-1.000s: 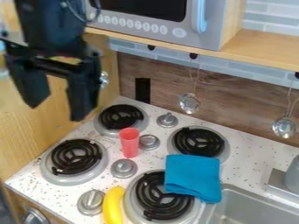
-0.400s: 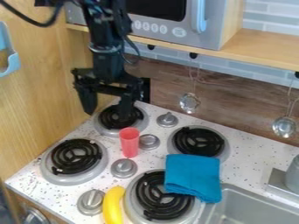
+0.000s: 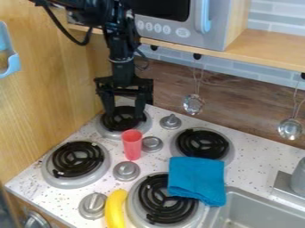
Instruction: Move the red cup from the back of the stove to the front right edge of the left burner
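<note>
The black gripper hangs over the back left burner, its two fingers apart with nothing between them. Just in front of that burner a red cup stands upright beside a metal knob. A folded blue cloth lies across the right part of the front right burner and reaches the sink's edge. Along that burner's left side lies a yellow banana, cut off by the lower edge of the view.
Another burner is at the left and one at the back right. Several metal knobs stand among them. The sink is at the lower right. Ladles hang on the back wall below the shelf and microwave.
From the upper left, the gripper has moved right and away from the camera to the back left burner. Cup, cloth and banana have stayed in place.
</note>
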